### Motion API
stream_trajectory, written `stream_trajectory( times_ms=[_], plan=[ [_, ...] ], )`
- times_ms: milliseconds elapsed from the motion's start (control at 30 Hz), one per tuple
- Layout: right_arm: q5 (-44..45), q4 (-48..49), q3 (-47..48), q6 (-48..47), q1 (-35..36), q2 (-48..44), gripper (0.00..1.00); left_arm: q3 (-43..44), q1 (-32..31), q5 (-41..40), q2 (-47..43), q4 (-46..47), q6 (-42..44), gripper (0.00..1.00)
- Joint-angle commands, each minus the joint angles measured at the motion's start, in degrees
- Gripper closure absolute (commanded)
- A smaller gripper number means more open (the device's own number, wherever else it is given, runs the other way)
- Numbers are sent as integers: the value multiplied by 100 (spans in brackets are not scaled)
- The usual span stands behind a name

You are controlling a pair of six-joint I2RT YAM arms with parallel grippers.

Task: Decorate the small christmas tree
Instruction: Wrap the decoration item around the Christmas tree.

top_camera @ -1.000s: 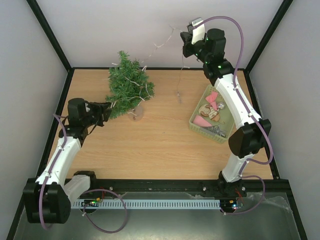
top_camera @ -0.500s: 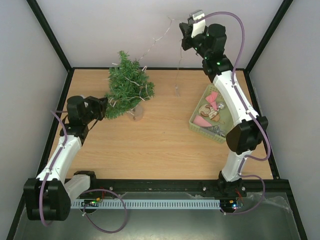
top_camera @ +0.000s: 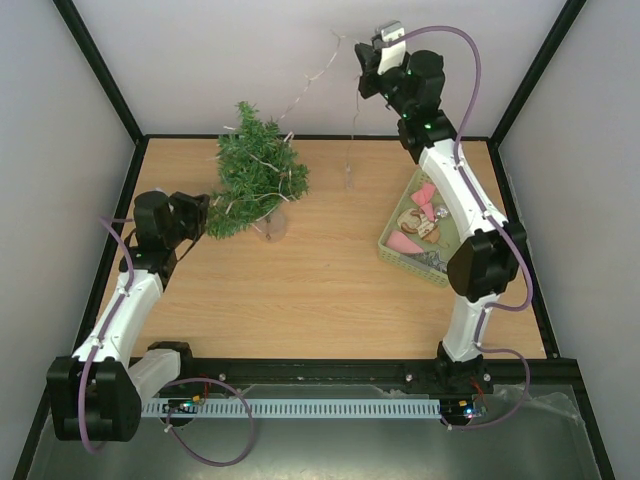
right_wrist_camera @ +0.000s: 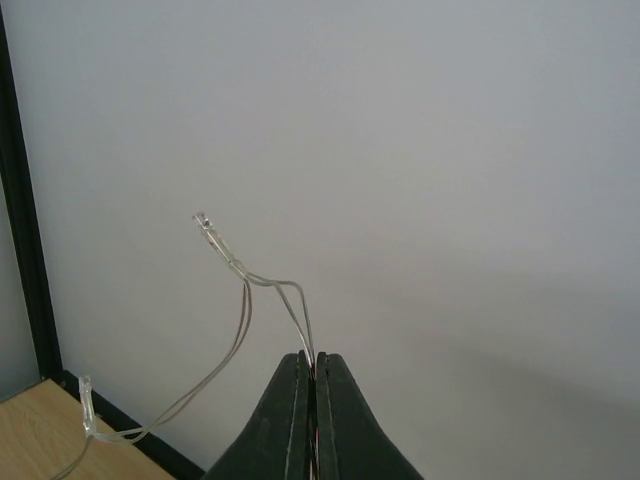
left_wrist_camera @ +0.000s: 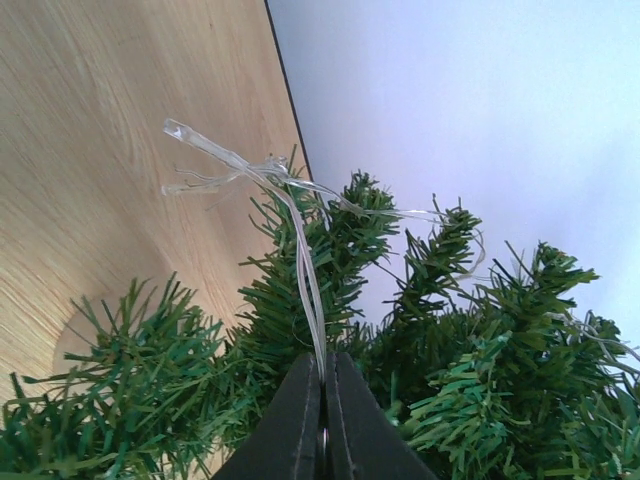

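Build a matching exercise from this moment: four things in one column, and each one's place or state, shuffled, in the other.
Things
1. small christmas tree
2. left gripper
3. right gripper
4. green basket

Places or states
A. raised high, shut on the light string
B. on the right side of the table, holding pink ornaments
C. at the back left of the table, light string draped in its branches
D. low beside the tree's lower branches, shut on the light string

Pairs: 1-C, 2-D, 3-A, 4-B
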Motion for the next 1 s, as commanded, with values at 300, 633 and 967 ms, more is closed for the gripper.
stream_trajectory(
  times_ms=[300, 633, 967],
  plan=[
    [-119, 1967, 268, 569, -25, 374, 99, 325, 14, -512, -148, -136, 537, 98],
    [3, 2001, 672, 495, -24, 561, 98, 429, 47, -800, -175, 38, 1276, 98],
    [362, -34, 475, 72, -22, -104, 98, 568, 45, -333, -152, 553, 2071, 98]
  ],
)
